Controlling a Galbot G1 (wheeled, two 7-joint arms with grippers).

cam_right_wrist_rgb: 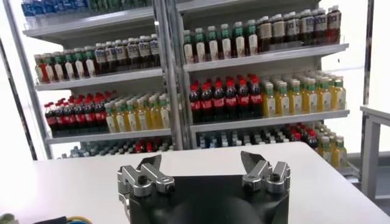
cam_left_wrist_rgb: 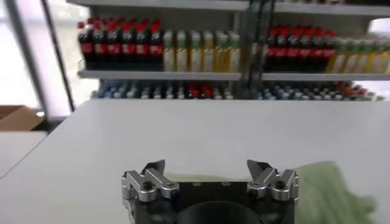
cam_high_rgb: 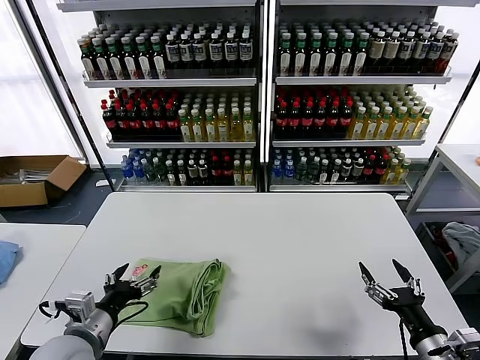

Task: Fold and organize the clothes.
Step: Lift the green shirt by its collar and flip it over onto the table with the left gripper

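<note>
I could not make out a collar or buttons on the folded green shirt (cam_high_rgb: pixel 184 294); only a scrap of red-and-white print showed behind the left gripper (cam_high_rgb: pixel 136 278), which covered that corner. The bundle lay on the white table (cam_high_rgb: pixel 285 240), front left, long axis running left to right, folded edges facing right. Left jaws stood apart, clamping nothing. The right gripper (cam_high_rgb: pixel 388 279) hovered front right, also spread, well apart from the shirt.

The right end effector (cam_right_wrist_rgb: pixel 203 168) (fingers spread wide, holding nothing) hangs above the white table (cam_right_wrist_rgb: pixel 73 179), facing bottle-stocked shelves (cam_right_wrist_rgb: pixel 183 73).
</note>
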